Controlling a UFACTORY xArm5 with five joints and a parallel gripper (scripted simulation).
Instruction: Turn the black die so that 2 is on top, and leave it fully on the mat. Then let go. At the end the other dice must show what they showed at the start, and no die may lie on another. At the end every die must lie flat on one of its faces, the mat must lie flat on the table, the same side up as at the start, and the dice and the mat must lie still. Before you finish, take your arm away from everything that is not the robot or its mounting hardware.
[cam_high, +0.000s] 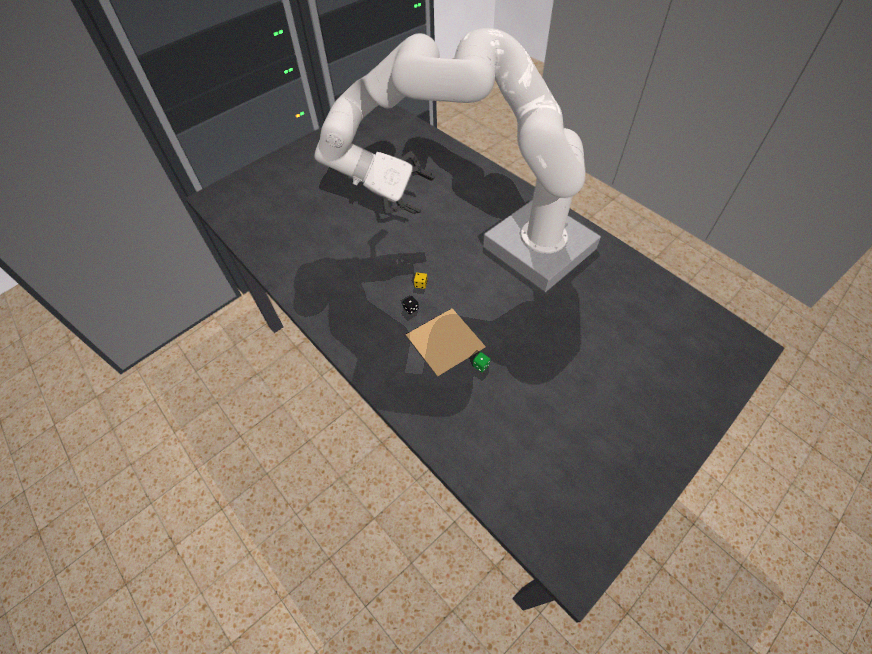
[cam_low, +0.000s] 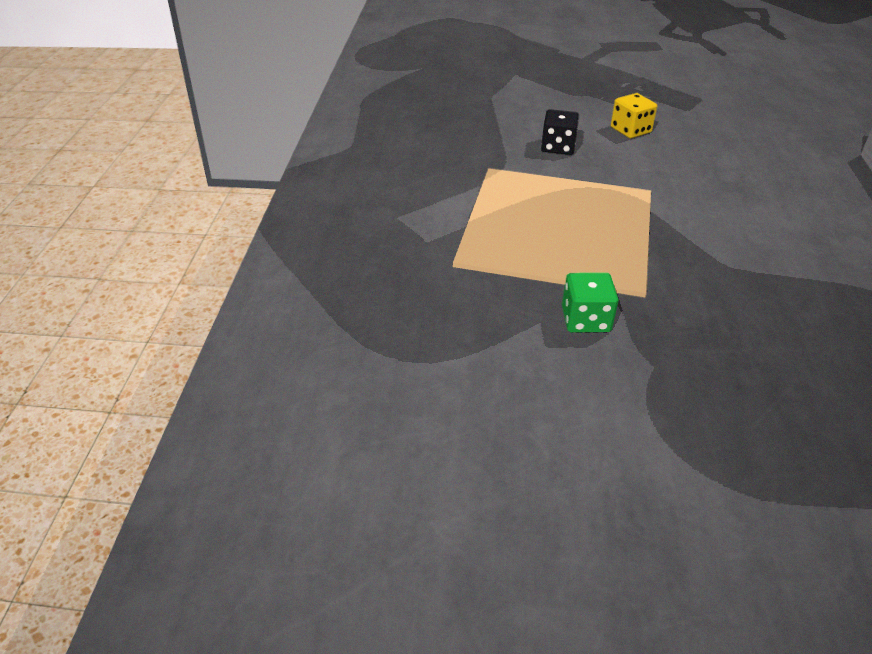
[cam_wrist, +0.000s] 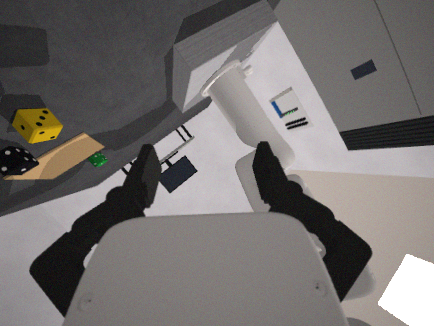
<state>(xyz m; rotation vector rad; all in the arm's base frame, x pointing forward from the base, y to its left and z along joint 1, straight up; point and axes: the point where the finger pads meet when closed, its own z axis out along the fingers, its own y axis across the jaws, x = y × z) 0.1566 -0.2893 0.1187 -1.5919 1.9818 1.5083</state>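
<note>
The black die (cam_high: 410, 304) (cam_low: 559, 132) (cam_wrist: 18, 161) lies flat on the table, off the mat, with 1 on top and 5 facing the exterior camera. The tan mat (cam_high: 445, 344) (cam_low: 556, 232) (cam_wrist: 70, 156) lies flat. The yellow die (cam_high: 420, 280) (cam_low: 633, 115) (cam_wrist: 37, 125) stands near the black one, with 2 on top. The green die (cam_high: 481, 361) (cam_low: 591, 303) (cam_wrist: 98, 160) is close beside the mat's edge, with 1 on top. My gripper (cam_high: 425, 193) (cam_wrist: 207, 155) is open and empty, raised above the table, away from the dice and tilted sideways.
The arm's base block (cam_high: 542, 256) (cam_wrist: 220, 55) stands on the table (cam_high: 633, 422) (cam_low: 422, 492), on the gripper's side of the dice. Server racks (cam_high: 225, 63) stand behind the table's far end. Arm shadows fall across the mat and table.
</note>
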